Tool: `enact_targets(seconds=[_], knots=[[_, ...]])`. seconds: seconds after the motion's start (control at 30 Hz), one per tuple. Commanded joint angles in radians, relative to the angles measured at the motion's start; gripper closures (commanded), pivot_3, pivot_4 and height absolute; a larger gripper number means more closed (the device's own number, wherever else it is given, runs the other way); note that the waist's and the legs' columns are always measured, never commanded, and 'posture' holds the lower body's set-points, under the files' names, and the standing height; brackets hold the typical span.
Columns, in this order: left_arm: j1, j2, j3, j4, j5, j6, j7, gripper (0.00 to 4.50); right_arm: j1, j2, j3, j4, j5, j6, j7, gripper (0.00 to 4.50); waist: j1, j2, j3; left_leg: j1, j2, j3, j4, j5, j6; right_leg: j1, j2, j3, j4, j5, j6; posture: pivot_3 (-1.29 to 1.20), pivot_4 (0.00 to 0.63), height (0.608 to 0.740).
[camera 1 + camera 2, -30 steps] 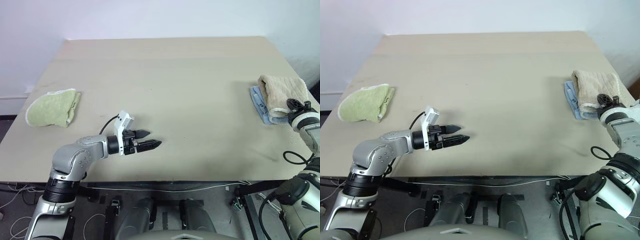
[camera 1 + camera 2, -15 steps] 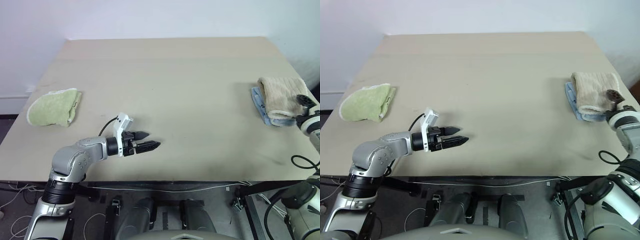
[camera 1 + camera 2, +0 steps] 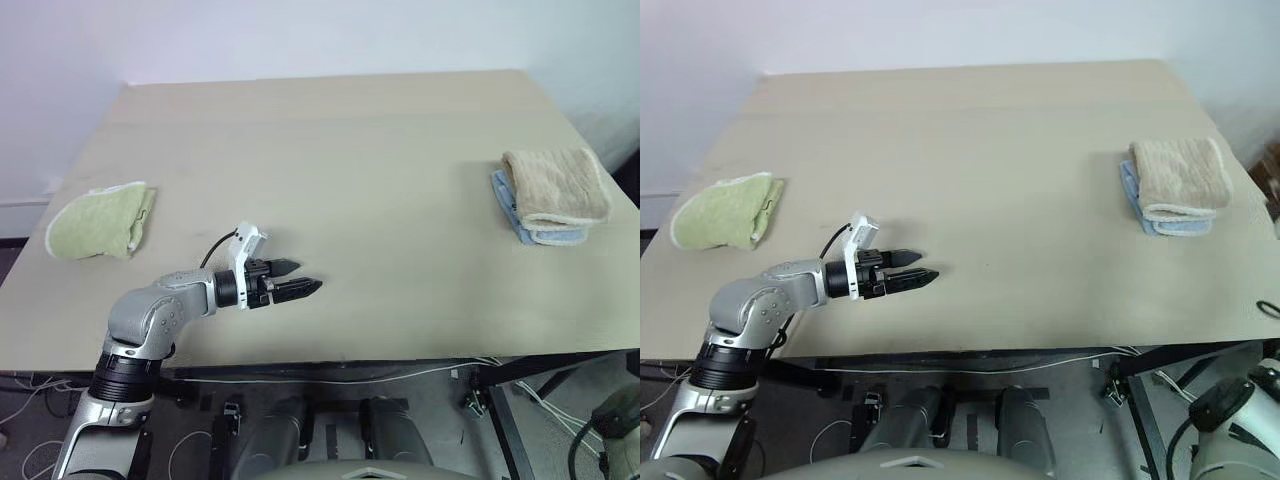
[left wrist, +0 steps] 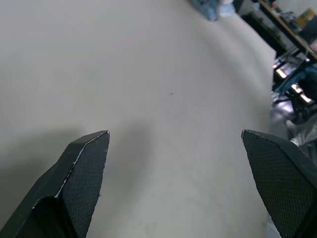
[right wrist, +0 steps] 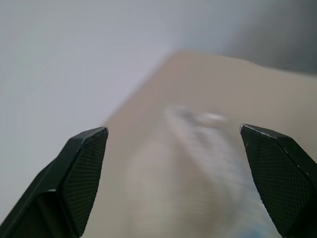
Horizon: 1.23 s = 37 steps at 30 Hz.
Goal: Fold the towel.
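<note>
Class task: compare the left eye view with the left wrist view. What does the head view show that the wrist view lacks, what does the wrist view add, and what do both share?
The left eye view alone shows the folded beige towel lying on a light blue towel near the table's right edge, and a green towel near the left edge. The left wrist view alone gives a close look between the left end effector's two black fingers, spread wide with nothing between them, plus blurred clutter beyond the table's edge. Both share the bare tan table and that open left end effector above it.
</note>
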Motion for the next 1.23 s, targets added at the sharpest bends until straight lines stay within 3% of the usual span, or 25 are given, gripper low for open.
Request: enact_targets(seconds=[0.03, 0.17, 0.37, 0.53, 0.7, 0.87, 0.97, 1.23], knots=[[-0.014, 0.007, -0.012, -0.020, 0.093, -0.180, -0.023, 0.00, 0.054, -0.046, 0.249, -0.209, -0.115, -0.073, 0.194, 0.02, 0.003, 0.000, 0.000, 0.000, 0.000, 0.000, 0.000, 0.000, 0.000, 0.000, 0.000, 0.000, 0.000, 0.000, 0.000, 0.00, 0.150, 0.740], [-0.016, 0.002, -0.030, -0.023, 0.170, -0.370, -0.070, 0.00, 0.111, -0.072, 0.435, -0.307, -0.212, -0.157, 0.383, 0.02, 0.016, -0.001, 0.000, -0.001, 0.000, 0.000, 0.001, 0.000, 0.000, 0.001, -0.001, -0.001, -0.002, 0.000, 0.000, 0.00, 0.150, 0.740], [-0.006, 0.027, -0.033, -0.015, 0.234, -0.487, -0.101, 0.00, 0.093, -0.048, 0.539, -0.265, -0.299, -0.251, 0.518, 0.02, 0.031, -0.002, 0.001, -0.001, -0.001, 0.000, 0.001, -0.001, 0.000, 0.000, -0.001, -0.001, -0.003, 0.000, 0.000, 0.00, 0.150, 0.740], [0.015, 0.021, 0.079, -0.063, 0.059, -0.374, -0.119, 0.00, 0.115, -0.061, 0.611, -0.241, -0.298, -0.236, 0.690, 0.02, 0.027, -0.002, 0.001, -0.001, -0.001, 0.000, 0.000, -0.001, 0.000, 0.000, -0.001, -0.001, -0.003, 0.000, 0.000, 0.00, 0.150, 0.740], [0.038, 0.040, 0.116, -0.100, 0.085, -0.386, -0.060, 0.00, 0.093, -0.011, 0.655, -0.216, -0.314, -0.237, 0.740, 0.02, 0.027, -0.002, 0.001, -0.001, -0.001, -0.001, 0.001, -0.001, 0.000, 0.000, -0.001, -0.001, -0.002, 0.000, 0.000, 0.00, 0.150, 0.740], [0.104, 0.115, 0.205, -0.196, -0.022, -0.289, -0.054, 0.00, 0.068, 0.020, 0.704, -0.215, -0.321, -0.224, 0.796, 0.02, 0.027, -0.003, 0.001, -0.001, -0.001, -0.001, 0.000, -0.001, 0.000, -0.001, 0.000, 0.000, -0.001, 0.000, 0.000, 0.00, 0.150, 0.740], [0.150, 0.150, 0.237, -0.228, 0.004, -0.281, -0.009, 0.00, 0.048, 0.052, 0.745, -0.139, -0.370, -0.263, 0.819, 0.02, 0.028, -0.003, 0.001, 0.000, -0.001, -0.001, 0.001, -0.001, -0.001, -0.001, 0.000, -0.001, -0.001, 0.000, 0.000, 0.00, 0.150, 0.740], [0.185, 0.155, 0.328, -0.260, -0.024, -0.264, 0.101, 0.00, -0.039, 0.142, 0.815, -0.023, -0.476, -0.342, 0.841, 0.02, 0.028, -0.004, 0.001, 0.000, -0.001, 0.000, 0.001, -0.002, -0.002, -0.001, 0.000, -0.001, -0.001, 0.000, 0.000, 0.00, 0.150, 0.740]])
